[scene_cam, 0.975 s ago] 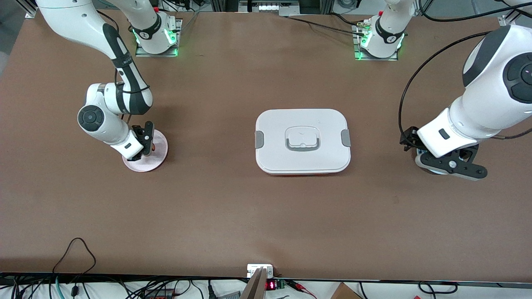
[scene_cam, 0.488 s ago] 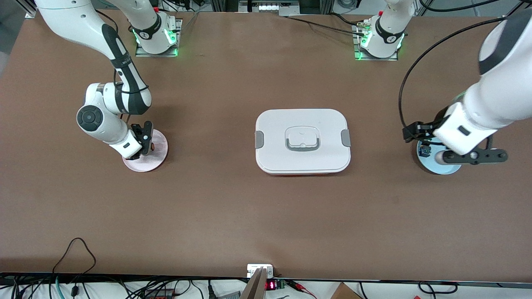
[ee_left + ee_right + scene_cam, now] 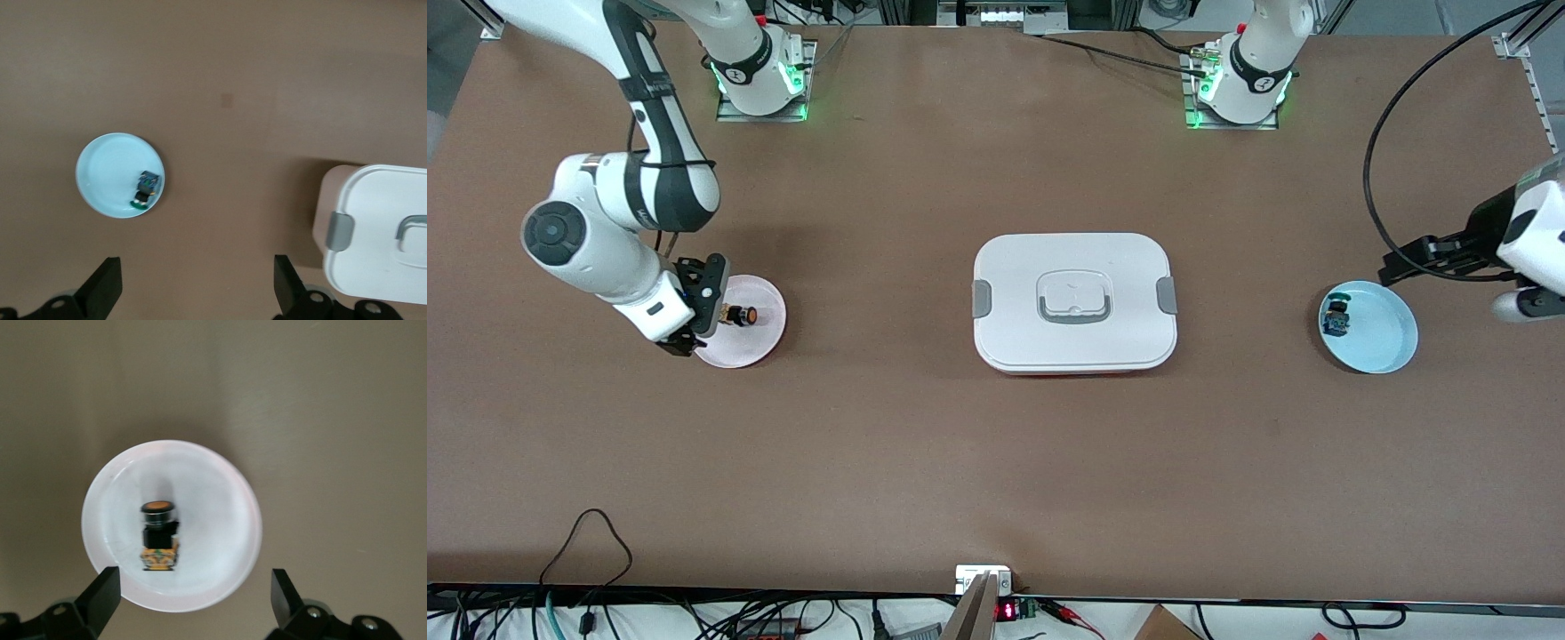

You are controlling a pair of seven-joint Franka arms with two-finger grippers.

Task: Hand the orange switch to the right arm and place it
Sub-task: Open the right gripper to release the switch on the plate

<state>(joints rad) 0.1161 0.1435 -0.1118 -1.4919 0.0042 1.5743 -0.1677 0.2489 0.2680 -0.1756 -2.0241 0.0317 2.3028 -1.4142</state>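
We see the orange switch (image 3: 740,315) now lying free on the pink plate (image 3: 769,333); right gripper (image 3: 694,311) has lifted, jaws wide, empty. Left gripper (image 3: 193,293) has withdrawn from the blue plate (image 3: 1392,351), jaws spread, empty: placement looks complete.

Two white Franka arms with black joint bands and black end tooling.

The right arm (image 3: 618,200) has glossy white shells, a dark round joint cap and a thin black cable along its forearm. The left arm (image 3: 1534,236) trails a long black looping cable. Both bases glow green on metal plates. Each wrist view shows black wedge-shaped fingers (image 3: 100,597) with silver screws.
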